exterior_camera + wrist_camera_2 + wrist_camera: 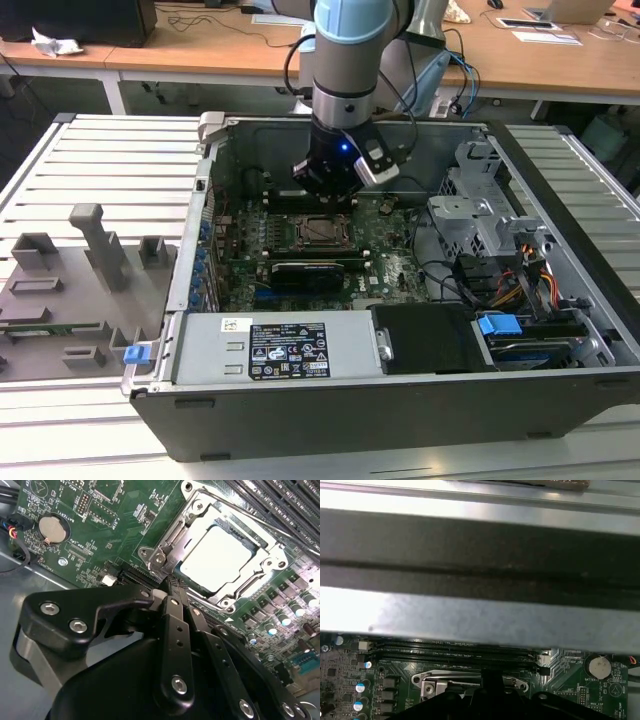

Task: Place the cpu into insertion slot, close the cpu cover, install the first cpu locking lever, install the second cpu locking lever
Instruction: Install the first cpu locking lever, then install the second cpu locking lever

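black linkage bars of the end effector point(172, 587) are filling the near part of the second wrist view, its two fingers point(176, 625) pressing together with nothing between them, the tips hovering just beside a corner of the insertion slot point(165, 555). the cpu point(216, 560) is lying flat in that slot, a pale square face glaring under the light, its edges running parallel to the socket rim, no long axis to speak of. the cpu cover point(260, 572) is sitting down over it as a metal frame, the chip showing through its window. in the exterior view the cpu point(322, 231) is resting mid-board on the green circuit board point(390, 265), directly below the end effector point(325, 195), inside the open computer case point(330, 400).
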You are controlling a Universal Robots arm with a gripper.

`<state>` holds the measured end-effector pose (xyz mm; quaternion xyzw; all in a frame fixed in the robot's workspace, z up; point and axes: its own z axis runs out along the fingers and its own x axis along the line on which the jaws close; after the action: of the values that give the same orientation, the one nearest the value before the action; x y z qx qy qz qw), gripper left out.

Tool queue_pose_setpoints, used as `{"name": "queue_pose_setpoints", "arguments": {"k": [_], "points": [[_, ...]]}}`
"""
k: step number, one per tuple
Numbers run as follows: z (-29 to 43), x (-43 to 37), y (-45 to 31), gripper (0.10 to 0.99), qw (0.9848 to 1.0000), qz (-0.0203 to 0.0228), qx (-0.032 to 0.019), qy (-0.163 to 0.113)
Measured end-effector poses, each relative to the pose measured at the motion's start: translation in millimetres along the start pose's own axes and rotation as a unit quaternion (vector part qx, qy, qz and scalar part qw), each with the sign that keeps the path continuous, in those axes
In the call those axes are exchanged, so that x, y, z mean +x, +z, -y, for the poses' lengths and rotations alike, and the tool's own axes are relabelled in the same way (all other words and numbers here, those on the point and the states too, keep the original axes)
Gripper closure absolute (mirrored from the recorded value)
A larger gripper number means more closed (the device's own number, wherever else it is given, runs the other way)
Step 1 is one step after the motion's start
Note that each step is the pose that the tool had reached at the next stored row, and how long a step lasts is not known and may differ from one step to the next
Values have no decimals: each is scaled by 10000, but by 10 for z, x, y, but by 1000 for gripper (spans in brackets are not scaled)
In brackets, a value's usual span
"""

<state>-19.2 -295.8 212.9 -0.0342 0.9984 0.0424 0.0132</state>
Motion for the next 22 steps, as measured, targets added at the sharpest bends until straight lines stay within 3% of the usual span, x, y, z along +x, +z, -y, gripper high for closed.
{"name": "queue_pose_setpoints", "arguments": {"k": [14, 20, 22], "points": [[126, 9, -14, 980, 10000, -1, 1, 1], [111, 3, -187, 980, 10000, 0, 0, 0], [137, 5, -202, 980, 10000, 0, 0, 0]]}}
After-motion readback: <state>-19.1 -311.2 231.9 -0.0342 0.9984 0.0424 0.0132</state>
